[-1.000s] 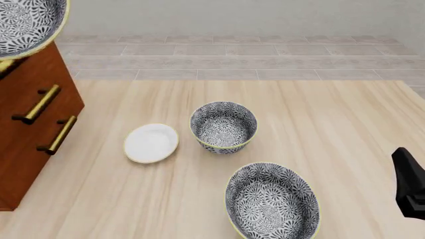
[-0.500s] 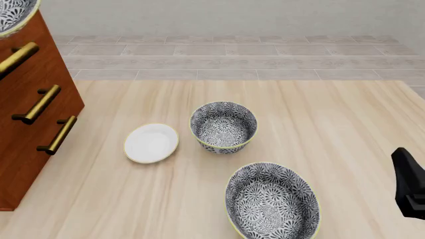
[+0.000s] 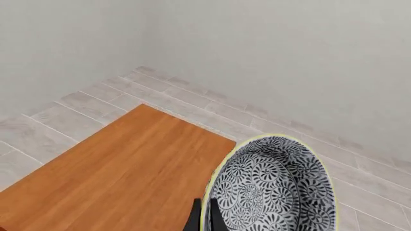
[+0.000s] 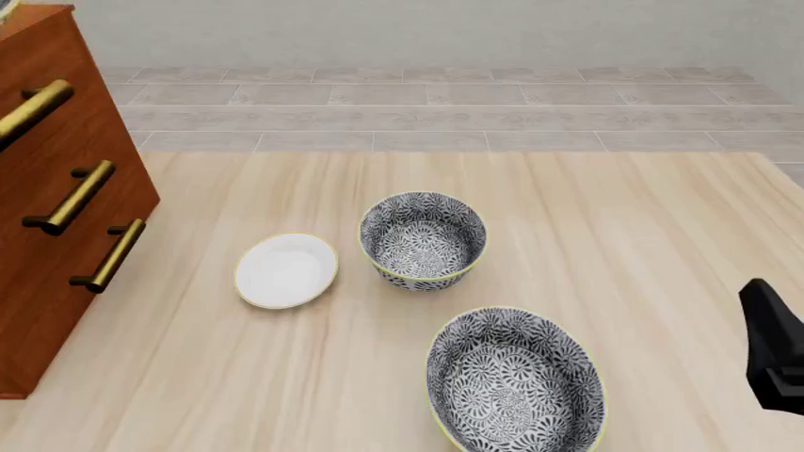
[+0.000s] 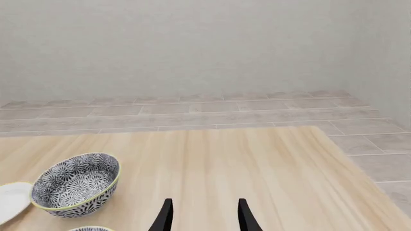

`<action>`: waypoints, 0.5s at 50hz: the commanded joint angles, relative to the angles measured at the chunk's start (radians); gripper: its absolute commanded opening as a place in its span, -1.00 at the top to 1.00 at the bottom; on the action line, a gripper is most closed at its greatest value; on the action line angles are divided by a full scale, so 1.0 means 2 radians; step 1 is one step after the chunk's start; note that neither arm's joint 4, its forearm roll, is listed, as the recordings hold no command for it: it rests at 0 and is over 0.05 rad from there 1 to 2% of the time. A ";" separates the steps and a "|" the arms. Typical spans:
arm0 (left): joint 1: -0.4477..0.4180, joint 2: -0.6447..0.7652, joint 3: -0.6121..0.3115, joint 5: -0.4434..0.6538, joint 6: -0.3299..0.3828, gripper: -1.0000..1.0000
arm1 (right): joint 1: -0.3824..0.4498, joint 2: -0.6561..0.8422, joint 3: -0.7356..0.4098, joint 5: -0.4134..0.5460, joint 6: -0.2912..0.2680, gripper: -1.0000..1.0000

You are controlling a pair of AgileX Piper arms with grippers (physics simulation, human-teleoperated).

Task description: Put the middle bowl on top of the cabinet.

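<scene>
In the left wrist view, the middle bowl, black-and-white floral with a pale yellow rim, is held by its rim in my left gripper, which is shut on it. The bowl hangs beside the far corner of the cabinet's flat wooden top, above it. In the front view the cabinet stands at the left with brass bar handles, and only a sliver of the bowl's rim shows at the top left corner. My right gripper is open and empty, low over the table.
On the table are a small white plate, a deeper patterned bowl and another wide patterned bowl near the front edge. My right arm sits at the right edge. Tiled floor lies beyond the table.
The held bowl has moved up and left, almost out of the front view's top left corner. The right arm and the table's dishes have not moved.
</scene>
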 commanded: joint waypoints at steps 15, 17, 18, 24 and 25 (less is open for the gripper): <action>0.035 0.044 -0.030 -0.015 -0.015 1.00 | -0.001 0.000 0.000 0.001 -0.001 -1.00; 0.039 0.049 -0.032 -0.017 -0.015 1.00 | -0.001 0.000 0.000 0.001 -0.001 -1.00; 0.040 0.049 -0.032 -0.018 -0.015 1.00 | -0.001 0.000 0.000 0.001 -0.001 -1.00; 0.049 0.055 -0.036 -0.019 -0.019 1.00 | -0.001 0.000 0.000 0.001 -0.001 -1.00; 0.051 0.055 -0.037 -0.019 -0.021 1.00 | -0.001 0.000 0.000 0.002 -0.001 -1.00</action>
